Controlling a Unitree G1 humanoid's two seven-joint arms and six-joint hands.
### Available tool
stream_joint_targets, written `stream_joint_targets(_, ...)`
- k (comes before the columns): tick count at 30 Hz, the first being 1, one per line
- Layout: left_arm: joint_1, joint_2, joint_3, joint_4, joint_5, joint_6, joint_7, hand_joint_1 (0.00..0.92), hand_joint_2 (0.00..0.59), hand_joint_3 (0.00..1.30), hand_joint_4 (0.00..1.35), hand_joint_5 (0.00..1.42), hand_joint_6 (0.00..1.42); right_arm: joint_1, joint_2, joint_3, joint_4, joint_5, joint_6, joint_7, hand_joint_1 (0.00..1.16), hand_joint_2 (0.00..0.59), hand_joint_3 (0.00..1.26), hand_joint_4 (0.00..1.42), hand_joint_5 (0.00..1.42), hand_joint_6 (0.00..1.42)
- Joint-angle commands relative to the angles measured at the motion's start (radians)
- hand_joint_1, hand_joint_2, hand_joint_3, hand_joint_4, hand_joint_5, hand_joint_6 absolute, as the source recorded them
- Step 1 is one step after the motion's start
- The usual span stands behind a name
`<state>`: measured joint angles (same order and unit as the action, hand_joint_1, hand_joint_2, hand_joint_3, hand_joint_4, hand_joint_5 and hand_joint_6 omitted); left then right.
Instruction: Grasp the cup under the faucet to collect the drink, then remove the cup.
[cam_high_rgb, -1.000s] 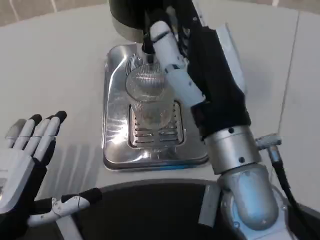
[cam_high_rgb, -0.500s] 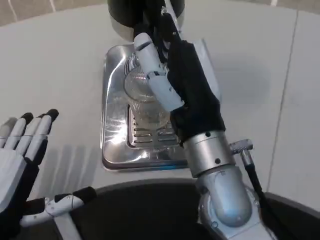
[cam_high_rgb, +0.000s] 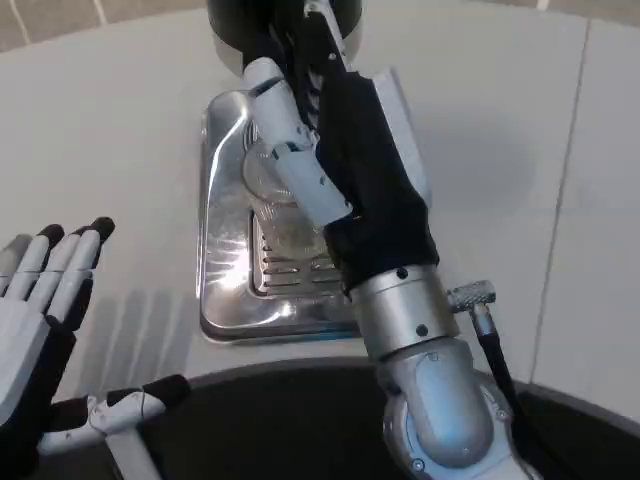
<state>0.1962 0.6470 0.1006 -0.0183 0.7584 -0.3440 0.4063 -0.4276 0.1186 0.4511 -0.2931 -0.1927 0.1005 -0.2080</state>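
Observation:
A clear ribbed plastic cup (cam_high_rgb: 260, 180) stands on the shiny metal drip tray (cam_high_rgb: 222, 292) below the black drink dispenser (cam_high_rgb: 232, 24). My right hand (cam_high_rgb: 322, 130) reaches in from the right and over the cup to the dispenser. Its white thumb passes above the cup's right side. The dark fingers reach up to the dispenser and are mostly hidden, and much of the cup is covered by the hand. My left hand (cam_high_rgb: 38, 312) hovers open at the lower left over the table, fingers spread and nothing in it.
The tray's slotted grille (cam_high_rgb: 285, 268) shows in front of the cup. My right forearm (cam_high_rgb: 405, 310) slants over the tray's right side. White table (cam_high_rgb: 110, 130) stretches left and right of the tray. My dark body edge (cam_high_rgb: 250, 420) fills the bottom.
My right hand has moved left and stayed up at the dispenser, the thumb now passing over the cup in my view. The view has drifted slightly. The left hand has barely moved.

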Motion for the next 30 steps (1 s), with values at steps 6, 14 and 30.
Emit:
stream_joint_targets(6, 0.013, -0.001, 0.01, 0.009, -0.003, -0.018, 0.012, 0.0, 0.09, 0.0, 0.0, 0.0, 0.0, -0.012, 0.101, 0.046, -0.066, 0.002, 0.044, -0.001, 0.26, 0.585, 0.0, 0.0, 0.0, 0.0)
stream_joint_targets(14, 0.015, -0.004, 0.011, 0.008, -0.006, -0.022, 0.013, 0.0, 0.09, 0.0, 0.0, 0.0, 0.0, -0.038, 0.085, 0.044, -0.093, 0.009, 0.113, 0.03, 0.2, 0.555, 0.0, 0.0, 0.0, 0.0)
stream_joint_targets(30, 0.002, -0.02, 0.003, 0.017, -0.013, -0.036, 0.01, 0.0, 0.09, 0.0, 0.0, 0.0, 0.0, -0.268, -0.026, 0.059, -0.19, -0.08, 0.545, 0.295, 0.0, 0.528, 0.0, 0.0, 0.0, 0.0)
